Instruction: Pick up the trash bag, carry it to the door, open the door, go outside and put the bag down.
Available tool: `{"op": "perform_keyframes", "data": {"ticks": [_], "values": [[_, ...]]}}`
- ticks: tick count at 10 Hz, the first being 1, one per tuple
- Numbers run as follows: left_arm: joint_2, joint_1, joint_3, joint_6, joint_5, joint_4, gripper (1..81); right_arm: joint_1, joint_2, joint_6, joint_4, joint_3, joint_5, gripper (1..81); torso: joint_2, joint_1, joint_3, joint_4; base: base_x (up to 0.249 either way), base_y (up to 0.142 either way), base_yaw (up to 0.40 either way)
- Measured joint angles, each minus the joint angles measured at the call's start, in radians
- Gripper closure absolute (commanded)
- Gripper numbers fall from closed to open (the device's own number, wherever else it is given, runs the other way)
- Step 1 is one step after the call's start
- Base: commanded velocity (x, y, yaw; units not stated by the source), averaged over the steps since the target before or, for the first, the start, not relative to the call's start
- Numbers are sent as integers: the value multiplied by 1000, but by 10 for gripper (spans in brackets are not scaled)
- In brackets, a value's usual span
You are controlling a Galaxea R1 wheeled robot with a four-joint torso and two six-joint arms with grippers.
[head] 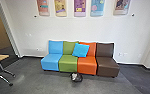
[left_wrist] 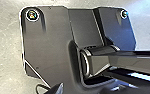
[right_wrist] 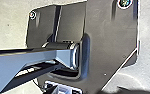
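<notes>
1. Jaws on both arms: whether they are spread or narrowed I cannot tell. No bag hangs from either arm, because it is on the floor.
2. Small black plastic trash bag (head: 76, 77), with something pale showing at its top, slumped on the grey floor (head: 38, 85), ahead of the robot and well apart from it.
3. Just behind the bag, an armless sofa (head: 86, 67) in four coloured sections: light blue, green, orange and brown. The bag sits near where green meets orange; whether it touches the sofa, I cannot tell. A bright blue square cushion (head: 81, 50) leans on the backrests above.
4. Off to the robot's left, a table with a pale wooden top (head: 0, 58) and metal legs, near a pale-framed opening (head: 6, 28). Whether that is the door wanted, I cannot tell.
5. Behind everything, a white wall (head: 83, 30) with colourful posters (head: 79, 7).
6. The step in hand looks like the approach. To do it well, I would roll up slowly and square to the bag, stop short of nudging it under the sofa, then bend, reach down from above and pinch the gathered plastic rather than the bulging side, which could tear or spill.
</notes>
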Motion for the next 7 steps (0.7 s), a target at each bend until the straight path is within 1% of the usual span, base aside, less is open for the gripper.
{"op": "perform_keyframes", "data": {"ticks": [5,7], "values": [[0,0,0,0,0,0,10,0,0,0,0,0,0,10,0,0,0,0,154,0,0],[0,0,0,0,0,0,10,0,0,0,0,0,0,10,0,0,0,0,153,70,0]]}}
